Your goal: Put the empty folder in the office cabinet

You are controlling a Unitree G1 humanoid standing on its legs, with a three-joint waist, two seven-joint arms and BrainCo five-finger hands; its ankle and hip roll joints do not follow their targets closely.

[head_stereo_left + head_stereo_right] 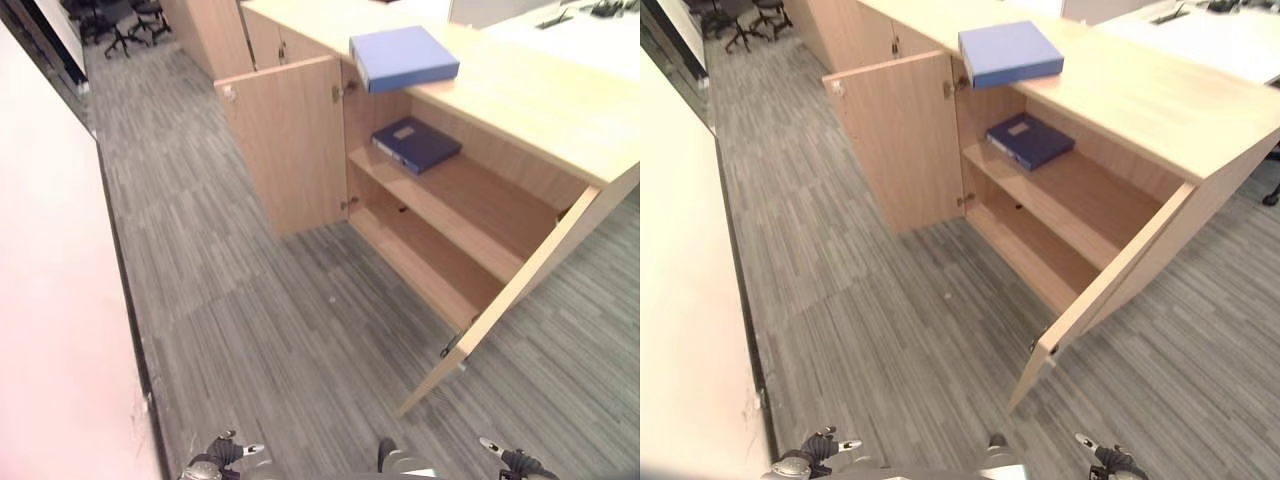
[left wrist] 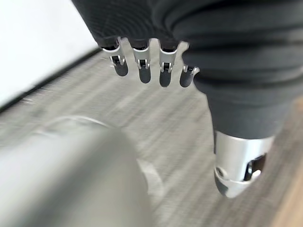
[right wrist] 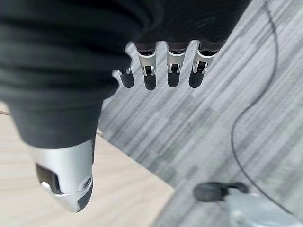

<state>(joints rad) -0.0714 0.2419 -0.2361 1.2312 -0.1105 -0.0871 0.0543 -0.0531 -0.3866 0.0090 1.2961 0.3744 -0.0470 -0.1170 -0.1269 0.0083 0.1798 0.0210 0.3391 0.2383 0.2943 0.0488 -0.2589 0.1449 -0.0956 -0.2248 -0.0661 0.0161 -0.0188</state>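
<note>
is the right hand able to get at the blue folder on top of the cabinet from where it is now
Probably not yet. The right hand hangs low, open and empty, with the cabinet's open right door between it and the shelves. That door is in the way, so stepping around it should do.

Cabinet (image 1: 300,150): we see pale matt wood laminate, smooth.
Folder on top (image 1: 405,55): smooth blue plastic-looking cover, slight sheen.
Folder on shelf (image 1: 416,143): darker blue, matt.
Floor (image 1: 250,330): we see grey striped carpet, rough.
</note>
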